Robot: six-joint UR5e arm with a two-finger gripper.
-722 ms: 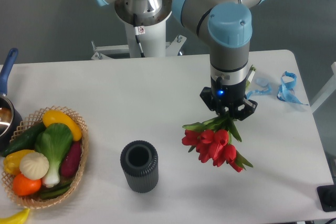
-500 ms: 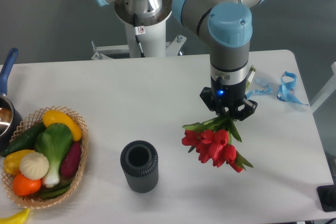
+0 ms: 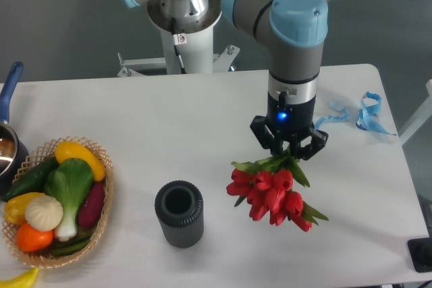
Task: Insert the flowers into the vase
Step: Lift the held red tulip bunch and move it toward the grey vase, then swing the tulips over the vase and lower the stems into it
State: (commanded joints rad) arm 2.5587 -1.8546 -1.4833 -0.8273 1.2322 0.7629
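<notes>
A bunch of red tulips (image 3: pixel 272 193) with green leaves hangs from my gripper (image 3: pixel 289 154), blooms pointing down and toward the camera, over the table right of centre. My gripper is shut on the stems, which are mostly hidden between the fingers. The dark grey ribbed vase (image 3: pixel 179 213) stands upright on the table, mouth open and empty, to the lower left of the flowers and apart from them.
A woven basket (image 3: pixel 101 197) of vegetables sits at the left front. A pot with a blue handle (image 3: pixel 9 88) is at the left edge. A blue ribbon (image 3: pixel 368 114) lies at the right back. A yellow item (image 3: pixel 17 279) lies at the front left corner.
My gripper and the tulips have shifted slightly left and toward the front, and the wrist has turned a little. The vase has not moved.
</notes>
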